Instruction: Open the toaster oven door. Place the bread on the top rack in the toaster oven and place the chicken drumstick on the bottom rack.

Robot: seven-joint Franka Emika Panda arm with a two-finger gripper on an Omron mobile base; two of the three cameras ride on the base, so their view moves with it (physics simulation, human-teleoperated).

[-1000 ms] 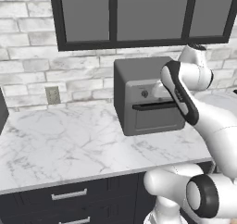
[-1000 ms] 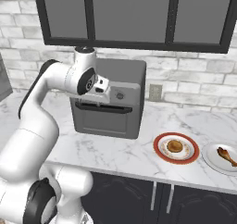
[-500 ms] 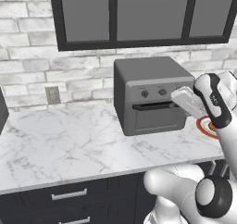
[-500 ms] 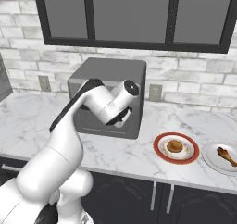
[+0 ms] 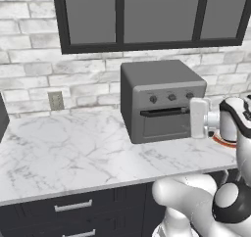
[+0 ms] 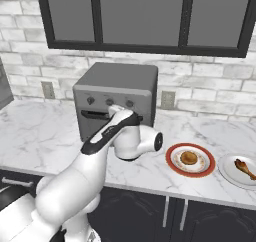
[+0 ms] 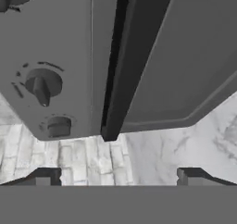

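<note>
The dark grey toaster oven (image 5: 162, 91) stands on the counter at the brick wall, its door (image 5: 164, 126) closed under the black bar handle (image 5: 164, 112). Both racks are hidden behind the door. My gripper (image 5: 196, 117) hovers just off the door's right end, open, with nothing between its fingertips (image 7: 44, 176). In the rolled hand view the handle (image 7: 122, 61) runs between the knob strip (image 7: 41, 84) and the door panel (image 7: 185, 47), close ahead. The bread (image 6: 189, 158) lies on a red-rimmed plate (image 6: 207, 167). The chicken drumstick (image 6: 242, 167) lies on a white plate.
The marble counter (image 5: 63, 148) stretches left of the oven, with a wall outlet (image 5: 55, 100) behind it. A dark-framed window sits above. The two plates sit right of the oven near the counter's front edge (image 6: 200, 193).
My arm has swung down from in front of the oven's upper front to its right side, and the hand has turned toward the handle's right end. The oven and plates have not moved.
</note>
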